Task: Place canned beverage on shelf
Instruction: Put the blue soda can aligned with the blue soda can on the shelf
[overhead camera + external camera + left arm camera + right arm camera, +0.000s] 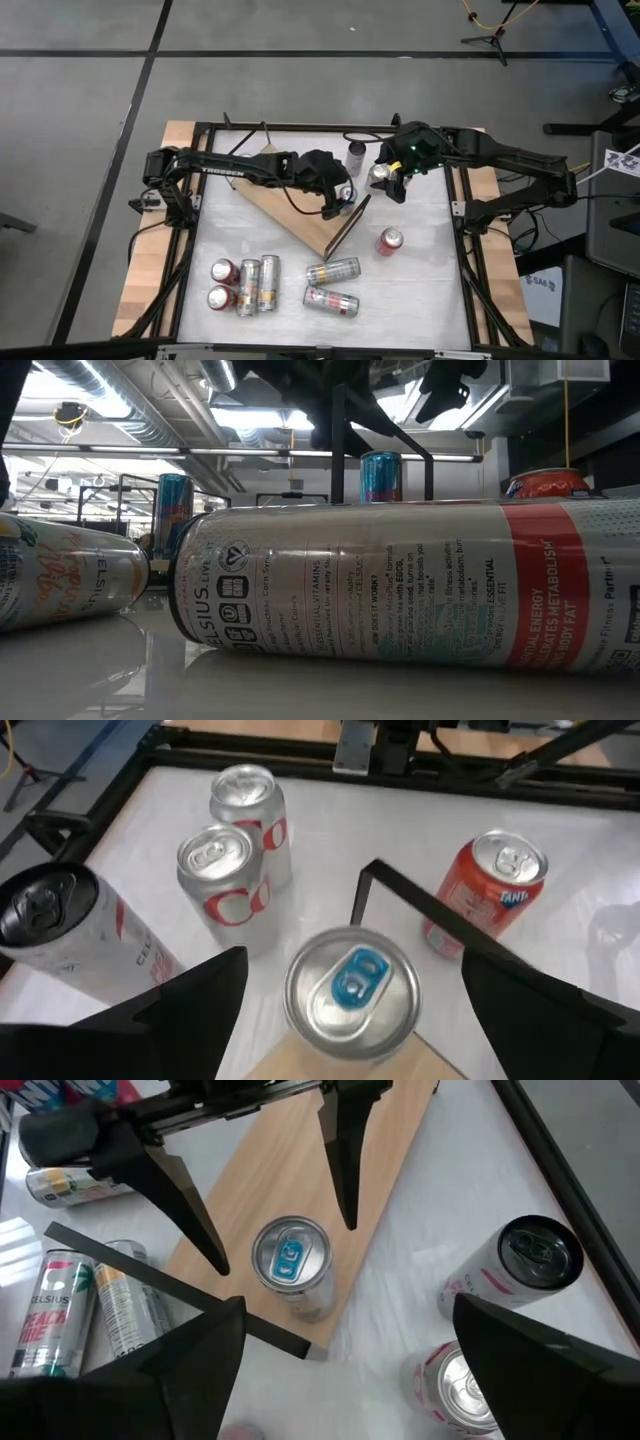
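Two dark robot arms meet over a white surface [420,290], where the shelf [300,205], a light-brown wooden board on a thin black frame, lies aslant near the middle. A silver can with a blue tab [291,1263] stands upright on the board near its end edge. The left claw [350,995] hangs directly above that can with its fingers [195,1000] spread wide on either side of the top, gripping nothing. The right claw [340,1350] is also wide open and empty, poised just beyond the shelf's end, above a silver can [381,174] standing on the surface, with a dark-topped can [357,152] upright close by. A red can [389,241] stands alone beside the shelf's black frame. Nearer the front edge, two red-and-white cans [222,284] stand beside two slim cans lying flat [259,285], and two more slim cans [332,285] lie on their sides close by. In the low view, one fallen can [420,585] fills the foreground.
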